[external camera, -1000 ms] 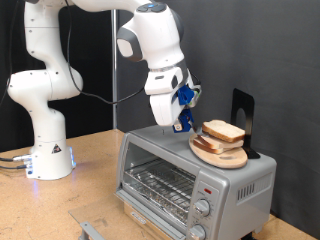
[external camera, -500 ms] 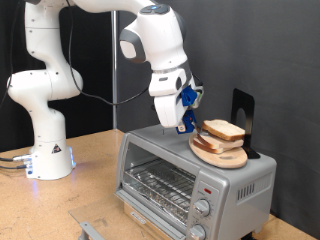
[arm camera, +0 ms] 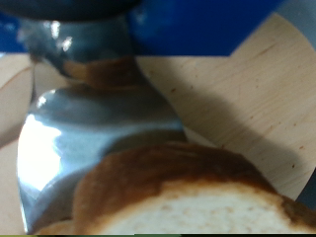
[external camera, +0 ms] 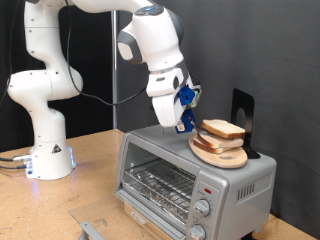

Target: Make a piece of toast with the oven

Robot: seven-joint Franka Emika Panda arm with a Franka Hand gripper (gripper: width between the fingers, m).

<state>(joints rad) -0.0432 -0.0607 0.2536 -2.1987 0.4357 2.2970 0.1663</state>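
From my remote seat I see a round wooden board (external camera: 214, 157) up top, at the exterior view's right, and a black stand (external camera: 243, 118) upright right behind it. Everything sits on a wooden table (external camera: 90, 180), with a dark wall (external camera: 280, 60) behind.

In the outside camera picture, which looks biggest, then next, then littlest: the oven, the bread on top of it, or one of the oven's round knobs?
1. The oven looks biggest.
2. The bread, sitting on a wooden board beside the gripper.
3. A knob looks littlest.
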